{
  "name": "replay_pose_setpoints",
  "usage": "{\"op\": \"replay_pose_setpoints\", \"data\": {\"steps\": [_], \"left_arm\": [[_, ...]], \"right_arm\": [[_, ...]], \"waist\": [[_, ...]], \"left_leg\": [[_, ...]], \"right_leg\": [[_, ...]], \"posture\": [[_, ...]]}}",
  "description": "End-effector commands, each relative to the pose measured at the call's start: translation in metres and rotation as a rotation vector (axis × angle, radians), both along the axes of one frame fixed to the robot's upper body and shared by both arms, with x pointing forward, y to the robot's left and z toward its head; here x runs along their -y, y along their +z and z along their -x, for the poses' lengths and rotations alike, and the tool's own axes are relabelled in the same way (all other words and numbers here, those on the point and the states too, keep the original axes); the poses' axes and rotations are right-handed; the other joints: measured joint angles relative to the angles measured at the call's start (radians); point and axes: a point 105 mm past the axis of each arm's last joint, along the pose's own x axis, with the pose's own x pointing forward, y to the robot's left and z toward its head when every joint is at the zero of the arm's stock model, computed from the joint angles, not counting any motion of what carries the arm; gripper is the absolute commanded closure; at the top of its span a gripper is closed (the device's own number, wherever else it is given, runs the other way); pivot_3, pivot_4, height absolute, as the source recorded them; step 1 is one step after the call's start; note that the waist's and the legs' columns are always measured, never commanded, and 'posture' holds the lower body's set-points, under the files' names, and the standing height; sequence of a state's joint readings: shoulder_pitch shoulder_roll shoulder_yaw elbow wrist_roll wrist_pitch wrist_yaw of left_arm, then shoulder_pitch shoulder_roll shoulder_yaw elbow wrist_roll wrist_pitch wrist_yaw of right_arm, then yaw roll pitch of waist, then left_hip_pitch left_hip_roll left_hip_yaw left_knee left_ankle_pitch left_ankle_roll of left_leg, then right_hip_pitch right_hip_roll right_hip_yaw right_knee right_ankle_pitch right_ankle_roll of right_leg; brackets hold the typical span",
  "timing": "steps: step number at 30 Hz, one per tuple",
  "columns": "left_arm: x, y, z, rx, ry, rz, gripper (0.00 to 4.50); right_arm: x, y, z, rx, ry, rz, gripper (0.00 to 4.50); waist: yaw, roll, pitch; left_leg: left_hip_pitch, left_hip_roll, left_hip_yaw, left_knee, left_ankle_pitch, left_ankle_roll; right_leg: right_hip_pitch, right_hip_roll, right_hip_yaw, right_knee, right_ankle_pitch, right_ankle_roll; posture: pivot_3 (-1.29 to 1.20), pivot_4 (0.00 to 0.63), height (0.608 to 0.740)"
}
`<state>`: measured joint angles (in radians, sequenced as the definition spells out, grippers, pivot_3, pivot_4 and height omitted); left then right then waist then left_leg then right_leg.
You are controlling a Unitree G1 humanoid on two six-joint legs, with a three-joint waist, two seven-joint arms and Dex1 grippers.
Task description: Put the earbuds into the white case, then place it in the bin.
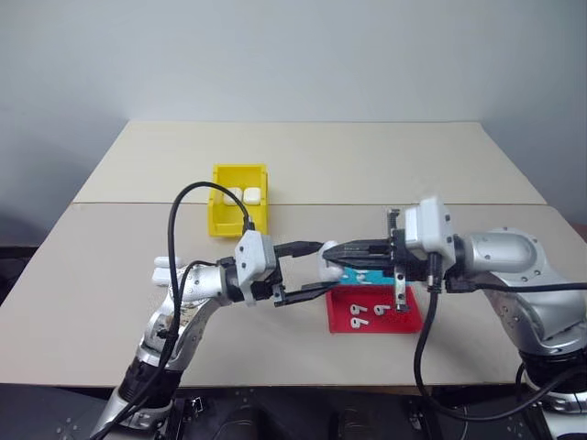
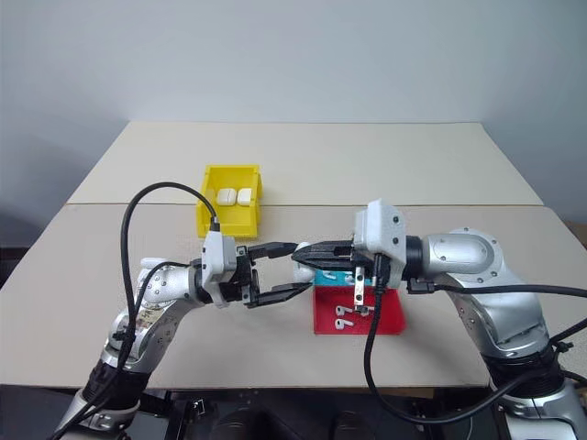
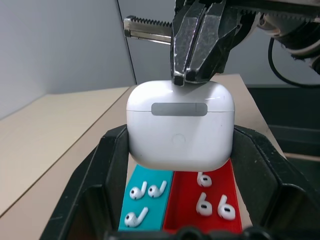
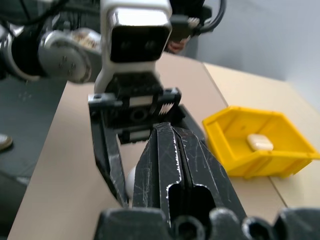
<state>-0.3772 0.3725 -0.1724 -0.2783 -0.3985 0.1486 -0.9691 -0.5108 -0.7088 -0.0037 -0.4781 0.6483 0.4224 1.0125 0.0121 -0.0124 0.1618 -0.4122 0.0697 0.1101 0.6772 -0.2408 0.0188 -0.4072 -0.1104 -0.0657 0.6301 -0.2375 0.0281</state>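
My left gripper (image 1: 326, 267) is shut on the white case (image 3: 180, 130), holding it level above the table with its lid closed and its hinge side toward the left wrist camera. From the other side, my right gripper (image 1: 327, 249) is shut, and its joined fingertips (image 3: 187, 77) rest on the top of the lid. Loose earbuds (image 3: 210, 202) lie below in the red tray (image 1: 404, 321), and more earbuds (image 3: 142, 200) in the blue tray (image 3: 125, 217). The yellow bin (image 1: 220, 206) stands farther back on the left with two white cases (image 1: 241, 194) inside.
Both trays sit side by side near the table's front edge, right under the two grippers. A seam (image 1: 138, 203) runs across the tabletop under the bin. A black cable (image 1: 174, 266) loops over my left arm.
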Motion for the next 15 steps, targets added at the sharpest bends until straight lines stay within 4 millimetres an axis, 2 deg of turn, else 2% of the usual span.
{"op": "replay_pose_setpoints", "data": {"steps": [1, 4, 7, 9, 11, 15], "left_arm": [[-0.003, 0.011, -0.003, 0.056, 0.047, 0.066, 1.74], [-0.004, 0.024, -0.022, 0.13, 0.189, 0.161, 1.74], [-0.009, 0.054, -0.059, 0.17, 0.443, 0.249, 1.74], [-0.022, 0.07, -0.083, 0.162, 0.624, 0.289, 1.74], [-0.046, 0.087, -0.105, 0.173, 0.857, 0.362, 1.74], [-0.082, 0.094, -0.133, 0.164, 1.131, 0.305, 1.74]], "right_arm": [[0.01, 0.041, 0.006, 0.077, -0.005, -0.179, 4.48], [0.023, 0.061, 0.004, 0.101, -0.062, -0.317, 4.48], [0.035, 0.064, 0.003, 0.089, -0.118, -0.397, 4.48], [0.038, 0.061, 0.005, 0.091, -0.15, -0.41, 4.48], [0.039, 0.056, 0.006, 0.076, -0.178, -0.418, 4.48], [0.036, 0.036, 0.007, 0.01, -0.21, -0.372, 4.48]], "waist": [[-0.001, 0.0, 0.0], [0.002, 0.0, 0.0], [0.012, -0.001, 0.0], [0.015, -0.001, 0.001], [0.012, -0.001, 0.001], [-0.001, -0.001, 0.001]], "left_leg": [[0.0, 0.0, 0.0, 0.0, 0.0, 0.0], [0.001, 0.0, 0.0, 0.0, 0.0, 0.0], [0.001, 0.0, 0.0, 0.001, 0.0, 0.0], [-0.001, 0.0, -0.001, 0.001, 0.001, 0.001], [-0.001, -0.001, -0.001, 0.001, 0.001, 0.001], [-0.001, -0.001, 0.0, 0.0, 0.0, 0.002]], "right_leg": [[0.0, 0.0, 0.0, 0.0, 0.0, 0.0], [0.001, 0.0, 0.0, 0.0, 0.0, 0.0], [0.001, 0.0, -0.001, 0.0, 0.001, 0.0], [0.002, 0.0, -0.002, -0.001, 0.002, 0.001], [0.002, 0.0, -0.001, -0.001, 0.002, 0.001], [0.001, 0.0, -0.001, -0.002, 0.002, 0.001]], "posture": [[0.0, 0.15, 0.74], [0.0, 0.15, 0.74], [0.0, 0.15, 0.74], [0.0, 0.15, 0.74], [0.0, 0.15, 0.74], [0.0, 0.15, 0.74]]}}
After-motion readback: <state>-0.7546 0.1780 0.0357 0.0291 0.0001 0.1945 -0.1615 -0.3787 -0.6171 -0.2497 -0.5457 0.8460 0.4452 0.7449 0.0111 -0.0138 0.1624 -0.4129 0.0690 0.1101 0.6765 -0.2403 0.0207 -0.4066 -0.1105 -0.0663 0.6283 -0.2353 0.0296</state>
